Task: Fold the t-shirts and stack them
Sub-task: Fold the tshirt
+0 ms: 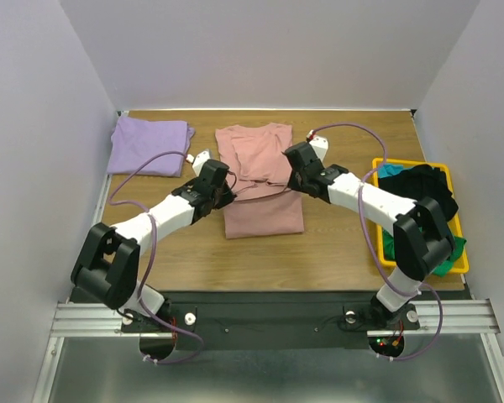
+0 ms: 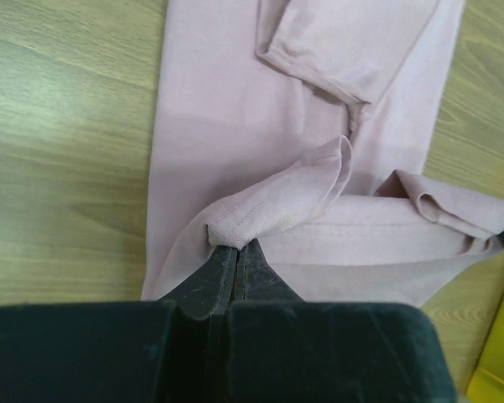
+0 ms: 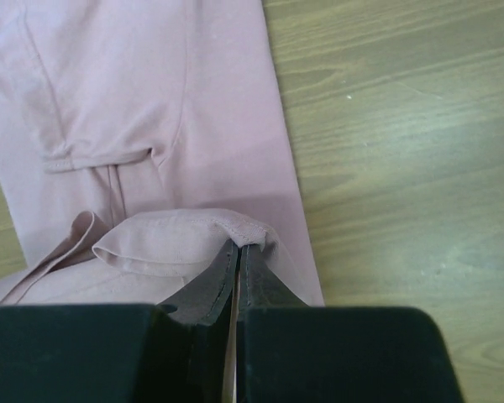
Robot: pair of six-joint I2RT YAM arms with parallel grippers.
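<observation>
The dusty pink t-shirt (image 1: 256,180) lies in the middle of the table, partly folded, its sides tucked in. My left gripper (image 1: 219,186) is shut on a hemmed edge of the pink shirt (image 2: 269,201) at its left side and lifts it a little. My right gripper (image 1: 294,180) is shut on a hemmed edge of the same shirt (image 3: 185,235) at its right side. A folded lavender t-shirt (image 1: 149,144) lies at the back left. Black, teal and green shirts (image 1: 424,189) are heaped in the yellow bin.
The yellow bin (image 1: 380,252) stands at the right edge of the table, close to my right arm; its corner shows in the left wrist view (image 2: 500,353). White walls close in the table on three sides.
</observation>
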